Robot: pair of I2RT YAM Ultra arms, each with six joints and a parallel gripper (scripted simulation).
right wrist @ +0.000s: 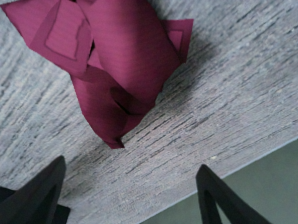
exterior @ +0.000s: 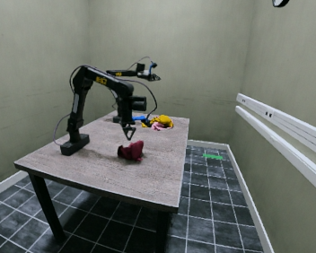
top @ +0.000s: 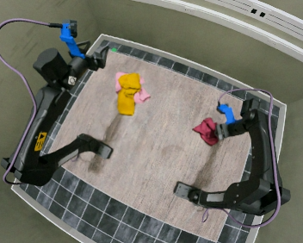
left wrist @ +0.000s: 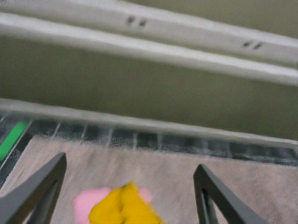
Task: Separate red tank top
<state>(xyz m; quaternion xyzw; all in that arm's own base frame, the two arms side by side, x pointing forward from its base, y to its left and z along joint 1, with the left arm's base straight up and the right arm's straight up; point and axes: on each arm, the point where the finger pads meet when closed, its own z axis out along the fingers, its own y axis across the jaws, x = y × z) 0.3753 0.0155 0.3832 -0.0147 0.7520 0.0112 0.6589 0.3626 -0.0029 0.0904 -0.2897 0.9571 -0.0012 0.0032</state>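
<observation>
The red tank top (top: 207, 130) (exterior: 132, 151) (right wrist: 125, 55) lies crumpled on the right arm's half of the table, apart from the other pieces. My right gripper (top: 219, 132) (exterior: 129, 135) (right wrist: 135, 166) is open and empty just above and beside it, with a gap below the fingertips. A yellow piece (top: 127, 96) (exterior: 164, 119) (left wrist: 122, 207) lies on top of a pink piece (top: 141, 96) (exterior: 159, 126) (left wrist: 88, 203) on the left arm's half. My left gripper (top: 105, 57) (left wrist: 134, 164) is open and empty, raised high near the table's far left corner.
The table (top: 162, 129) (exterior: 101, 175) has a wide gap between the red tank top and the pile. The table edge shows near my right fingers in the right wrist view. A green mark (top: 114, 50) (exterior: 213, 156) (left wrist: 12, 140) is on the tiled floor.
</observation>
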